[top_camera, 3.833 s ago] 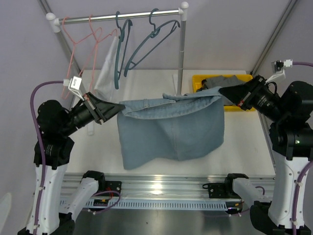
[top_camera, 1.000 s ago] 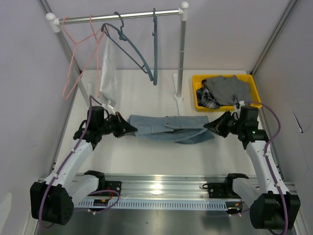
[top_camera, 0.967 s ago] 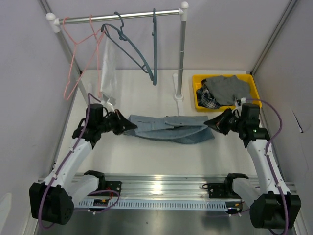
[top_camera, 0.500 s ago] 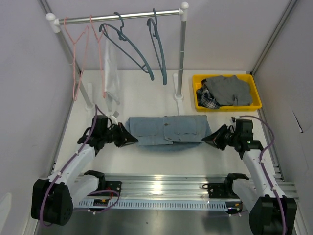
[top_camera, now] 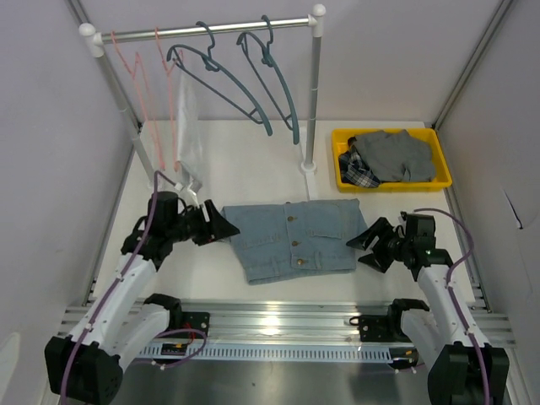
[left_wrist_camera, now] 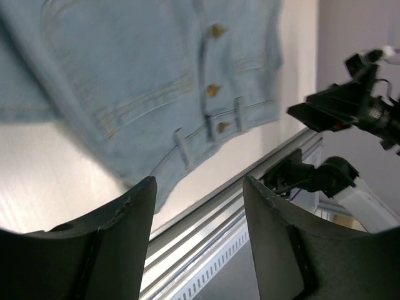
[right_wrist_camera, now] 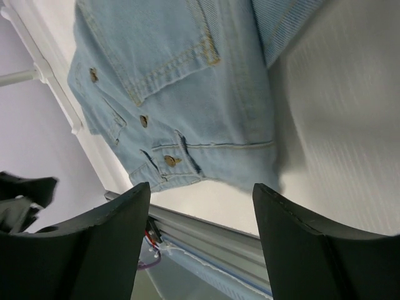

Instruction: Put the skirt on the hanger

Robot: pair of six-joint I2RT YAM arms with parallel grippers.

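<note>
The light blue denim skirt [top_camera: 295, 239] lies spread flat on the white table, its buttons up and its waistband toward the near edge. My left gripper [top_camera: 223, 228] is open at the skirt's left edge and holds nothing. In the left wrist view the skirt [left_wrist_camera: 144, 69] lies beyond the open left gripper [left_wrist_camera: 199, 182]. My right gripper [top_camera: 362, 250] is open just off the skirt's right edge, also empty. The right wrist view shows the skirt [right_wrist_camera: 187, 94] past the open right gripper [right_wrist_camera: 200, 187]. Teal hangers [top_camera: 239, 105] and pink hangers [top_camera: 135, 76] hang on the rail [top_camera: 211, 29].
A white garment [top_camera: 189, 135] hangs on the rail's left part. The rail's right post [top_camera: 313, 101] stands behind the skirt. A yellow bin [top_camera: 439, 164] with grey and plaid clothes sits at the back right. The metal frame rail [top_camera: 278, 321] runs along the near edge.
Both grippers have opened and let go of the skirt, which went from a bunched strip to lying flat on the table. The hangers on the rail have swung.
</note>
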